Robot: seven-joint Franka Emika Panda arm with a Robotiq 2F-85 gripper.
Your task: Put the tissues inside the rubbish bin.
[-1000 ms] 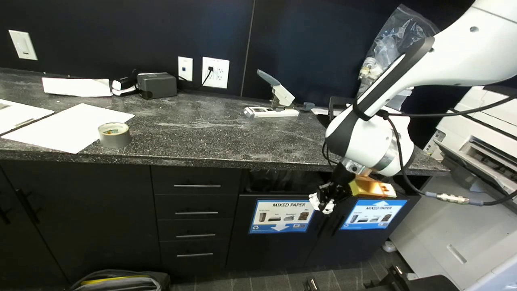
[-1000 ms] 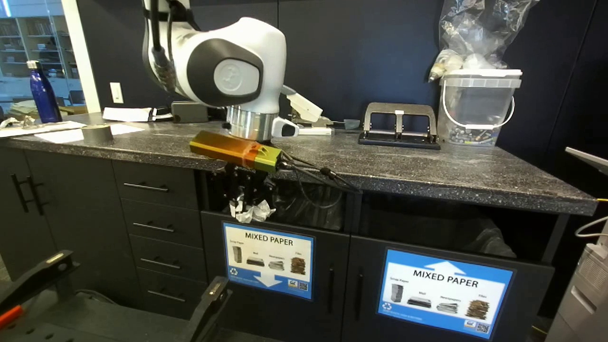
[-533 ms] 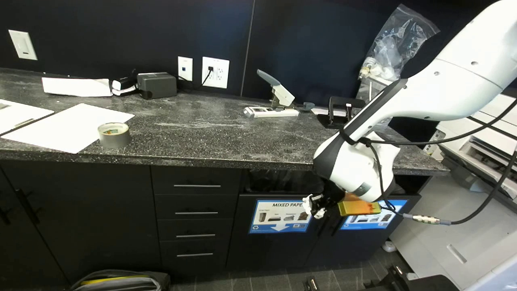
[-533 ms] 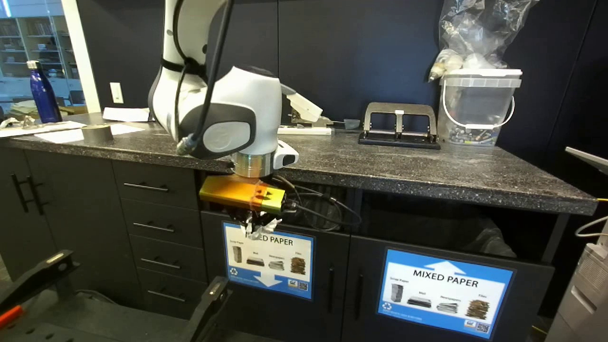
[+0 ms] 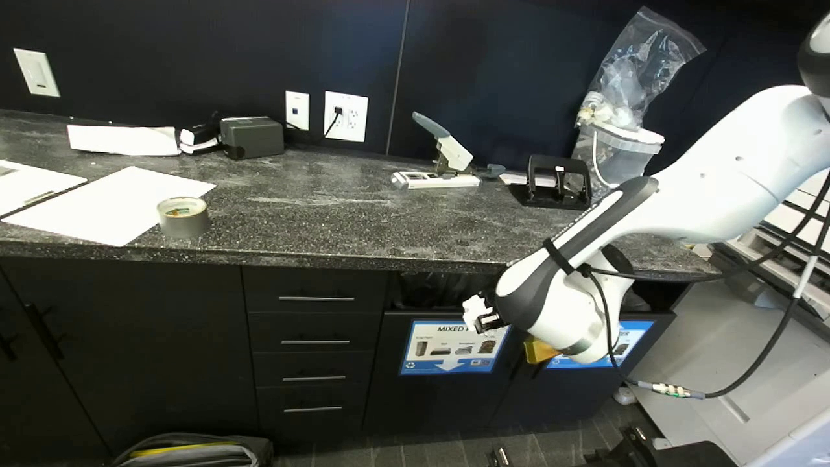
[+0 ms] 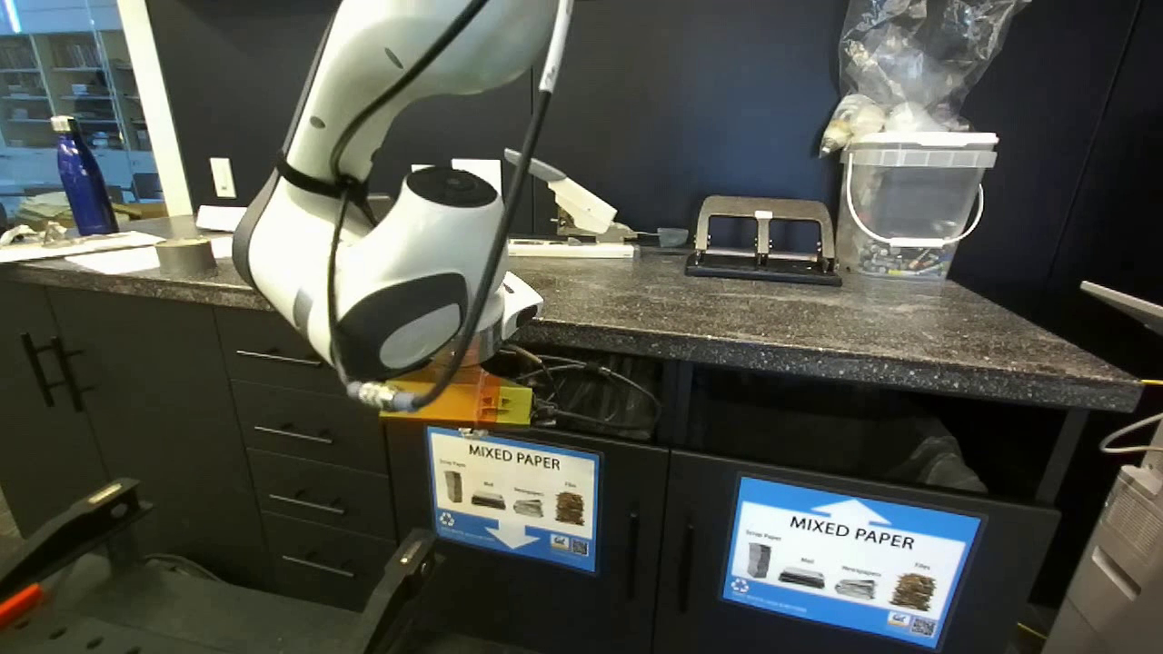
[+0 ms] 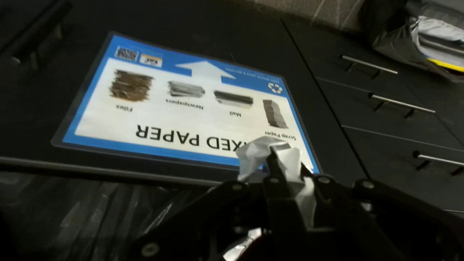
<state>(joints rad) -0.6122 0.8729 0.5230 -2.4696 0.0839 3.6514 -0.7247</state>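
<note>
Our gripper [image 7: 289, 165] pinches a crumpled white tissue [image 7: 250, 155] at its tips. In an exterior view we see that tissue in front of a MIXED PAPER sign [image 5: 447, 347], outside the rubbish bin [image 5: 447, 292], the dark slot just beyond the gripper.

And it's an office: stapler [image 5: 457, 154] and hole punch [image 6: 790, 212] on the bench [image 6: 909, 318], a bulky printer [image 5: 687, 344] beside it, a MIXED PAPER sign [image 6: 513, 495] fronting the rubbish bin [image 6: 636, 463]!
</note>
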